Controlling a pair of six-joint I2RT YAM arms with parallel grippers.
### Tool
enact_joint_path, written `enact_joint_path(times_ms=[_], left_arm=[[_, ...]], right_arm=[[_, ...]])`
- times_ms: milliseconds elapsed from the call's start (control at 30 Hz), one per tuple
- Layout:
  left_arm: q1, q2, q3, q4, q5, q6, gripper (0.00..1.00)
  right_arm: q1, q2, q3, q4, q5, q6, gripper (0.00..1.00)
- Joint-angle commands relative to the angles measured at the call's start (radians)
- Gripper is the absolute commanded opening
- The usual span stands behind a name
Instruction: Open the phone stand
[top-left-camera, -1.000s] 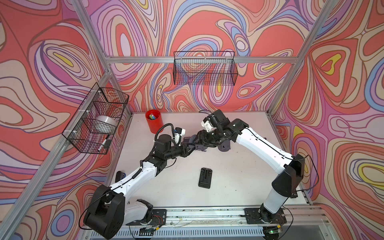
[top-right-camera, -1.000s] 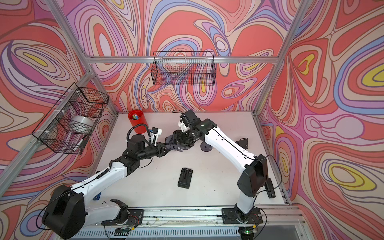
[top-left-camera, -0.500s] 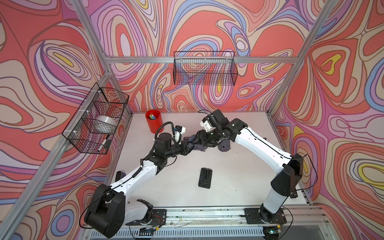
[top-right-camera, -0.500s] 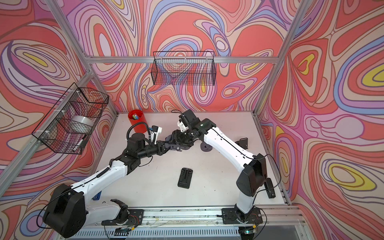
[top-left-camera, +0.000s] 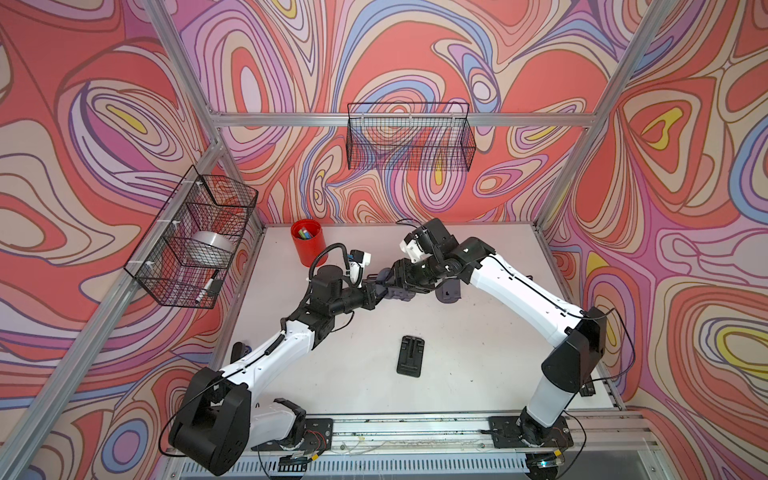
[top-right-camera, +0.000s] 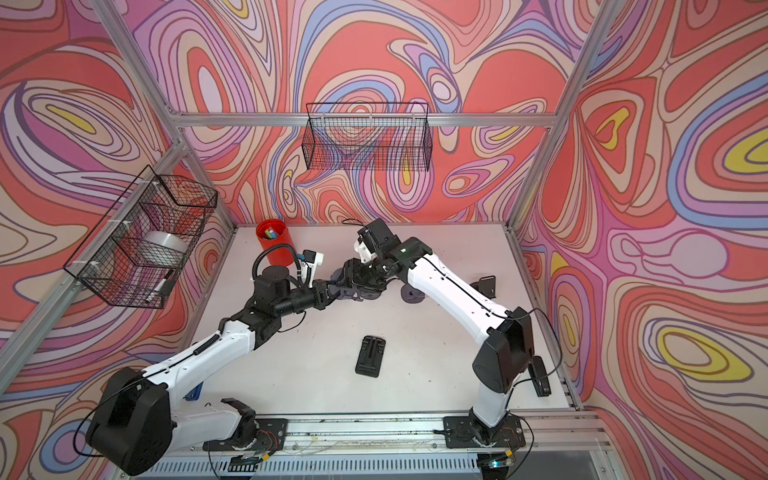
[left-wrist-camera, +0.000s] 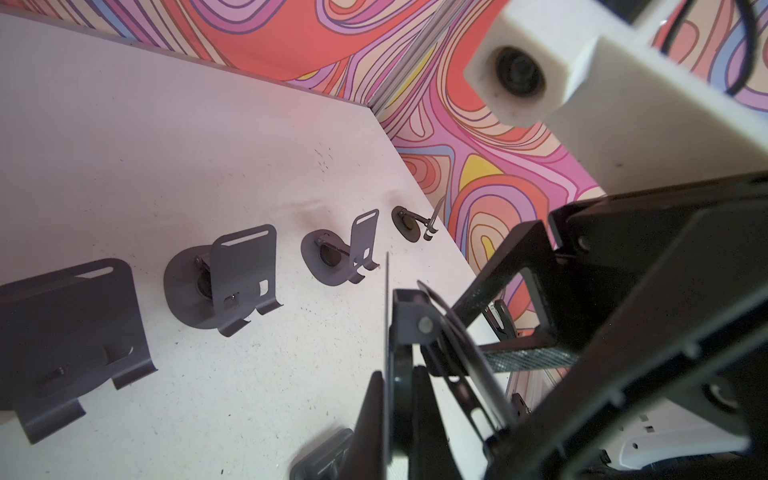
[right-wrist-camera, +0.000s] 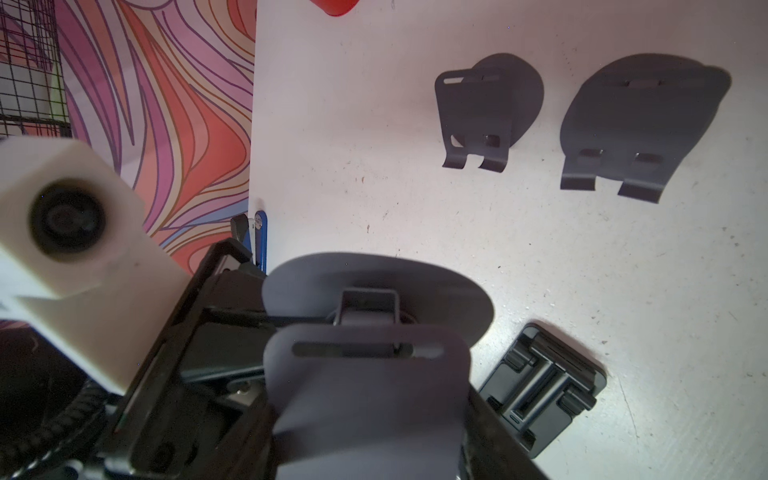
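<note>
The 2 arms stretch toward each other above mid-table, the left gripper (top-left-camera: 379, 289) pinching the round base of the phone stand (right-wrist-camera: 365, 374) and the right gripper (top-left-camera: 397, 284) clasping its backplate.

White-shelled arms (top-left-camera: 519, 286) with black joints (top-left-camera: 573, 361), a looped black cable (top-left-camera: 328, 251), black left pincer (top-left-camera: 376, 291) and right pincer (top-left-camera: 395, 279).

We see swirling red-and-purple walls (top-left-camera: 415, 50) around the white tabletop (top-left-camera: 478, 340), an aluminium rail (top-left-camera: 291, 119) above its far edge carrying a long wire basket (top-left-camera: 409, 137), a divided wire basket (top-left-camera: 195, 241) above its left edge.
</note>
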Motion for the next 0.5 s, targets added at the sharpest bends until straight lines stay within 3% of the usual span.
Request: enact_joint_path(times_ms=[0,200,300,467], left_arm=[[-0.002,-0.005,-0.012,0.117,0.013,-0.018,0.0],[-0.002,0.013,-0.032,0.221,0.078,-0.026,0.0],[-0.003,0.016,-0.032,0.253,0.111,-0.017,0.0],[0.0,0.042,-0.022,0.313,0.182,-0.03,0.0]], right_arm=[[0.005,-0.011,-0.033,0.066,-0.015,0.007,0.28],[0.005,-0.051,-0.089,0.167,-0.014,0.028,0.64],[0.003,-0.076,-0.101,0.182,0.011,0.013,0.76],[-0.044,-0.13,-0.15,0.258,-0.011,0.006,0.86]])
